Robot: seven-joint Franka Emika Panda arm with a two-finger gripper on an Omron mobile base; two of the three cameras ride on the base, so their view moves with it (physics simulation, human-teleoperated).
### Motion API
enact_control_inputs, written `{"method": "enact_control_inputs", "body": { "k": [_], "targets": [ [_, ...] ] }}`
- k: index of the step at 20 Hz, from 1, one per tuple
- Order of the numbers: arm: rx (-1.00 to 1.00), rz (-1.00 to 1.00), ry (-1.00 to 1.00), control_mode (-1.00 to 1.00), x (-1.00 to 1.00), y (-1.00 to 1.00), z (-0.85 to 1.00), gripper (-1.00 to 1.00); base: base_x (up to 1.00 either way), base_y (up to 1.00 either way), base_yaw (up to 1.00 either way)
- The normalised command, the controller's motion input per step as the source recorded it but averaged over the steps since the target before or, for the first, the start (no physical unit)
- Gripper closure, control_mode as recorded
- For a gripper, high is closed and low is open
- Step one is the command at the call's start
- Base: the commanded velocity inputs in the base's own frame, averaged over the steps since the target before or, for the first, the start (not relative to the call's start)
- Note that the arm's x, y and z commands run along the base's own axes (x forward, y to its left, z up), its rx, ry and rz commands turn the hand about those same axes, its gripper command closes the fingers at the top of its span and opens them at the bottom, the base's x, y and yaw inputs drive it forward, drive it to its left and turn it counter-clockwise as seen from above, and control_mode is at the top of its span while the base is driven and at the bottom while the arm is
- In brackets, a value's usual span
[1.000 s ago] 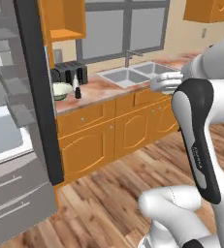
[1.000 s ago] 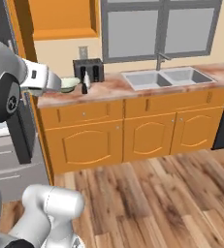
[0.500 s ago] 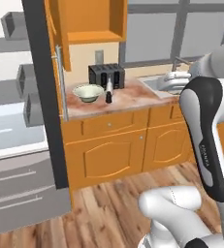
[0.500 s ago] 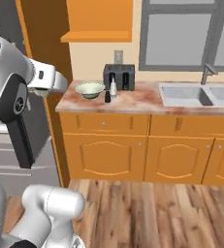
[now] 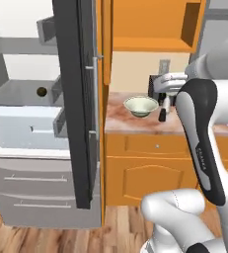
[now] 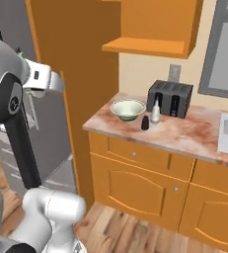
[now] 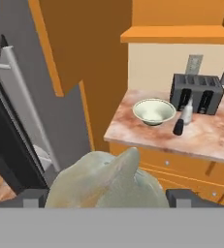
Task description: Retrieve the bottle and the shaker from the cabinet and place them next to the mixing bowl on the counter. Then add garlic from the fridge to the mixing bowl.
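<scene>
A kitchen with orange cabinets and a pink stone counter (image 6: 184, 136). At the bottom of the hand view, the gripper (image 7: 106, 198) is clamped on the big pale garlic (image 7: 108, 181). Farther off, right of the middle, the bowl (image 7: 154, 111) sits on the counter. It looks empty. Just right of it stand the dark shaker (image 7: 178, 127) and white bottle (image 7: 186, 113), before the toaster (image 7: 196, 94). The fridge (image 5: 34, 128) door hangs open.

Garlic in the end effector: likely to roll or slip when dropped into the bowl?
The garlic looks rounded and lumpy with a pointed tip, so it may roll a little, unevenly. Its skin looks smooth, so slip is possible. The mixing bowl is open with sloped sides, which should probably contain it.
</scene>
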Motion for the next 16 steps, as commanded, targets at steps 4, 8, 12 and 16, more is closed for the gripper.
{"method": "enact_control_inputs", "body": {
  "k": [4,8,12,16],
  "targets": [
    [0.0,0.0,0.0,1.0,0.0,0.0,0.0,1.0,0.58,-0.95,0.27],
    [0.0,0.0,0.0,1.0,0.0,0.0,0.0,1.0,0.66,-0.62,0.03],
    [0.0,0.0,0.0,1.0,0.0,0.0,0.0,1.0,0.58,-0.01,-0.11],
    [0.0,0.0,0.0,1.0,0.0,0.0,0.0,1.0,0.66,-0.01,-0.26]
  ]
}}
